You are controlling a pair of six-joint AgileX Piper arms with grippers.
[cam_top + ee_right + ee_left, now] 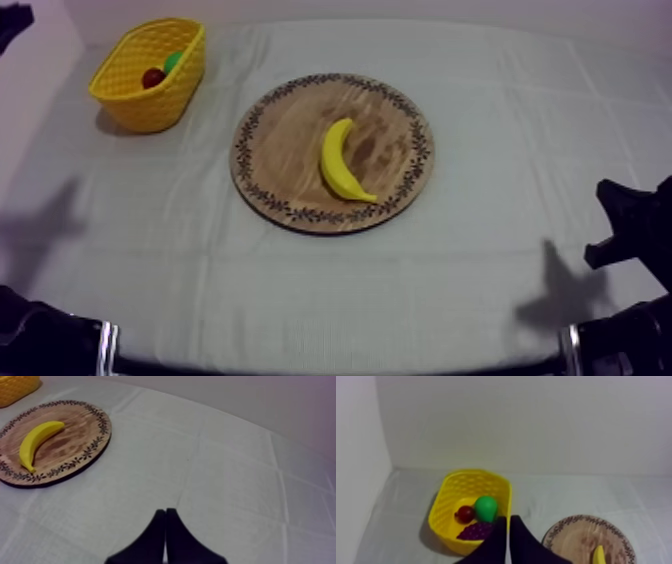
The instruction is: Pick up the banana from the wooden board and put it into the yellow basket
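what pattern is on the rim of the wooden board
A dark band of small leaf-like sprigs round the wooden board, clearest in the top view.

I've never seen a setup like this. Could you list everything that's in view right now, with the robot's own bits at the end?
cloth: one, grey-white, spread under everything.
wooden board: one, brown with a dark patterned rim, middle of the cloth.
banana: one, yellow, lying on the board, right of its centre.
yellow basket: one, yellow, far left corner of the cloth.
small red fruit: one, red, inside the basket.
pear: one, green, inside the basket beside the red fruit.
bunch of grapes: one, purple, inside the basket next to both.
left end effector: one, black, fingers together, holding nothing, on the basket's side.
right end effector: one, black, fingers together, holding nothing, over bare cloth right of the board.
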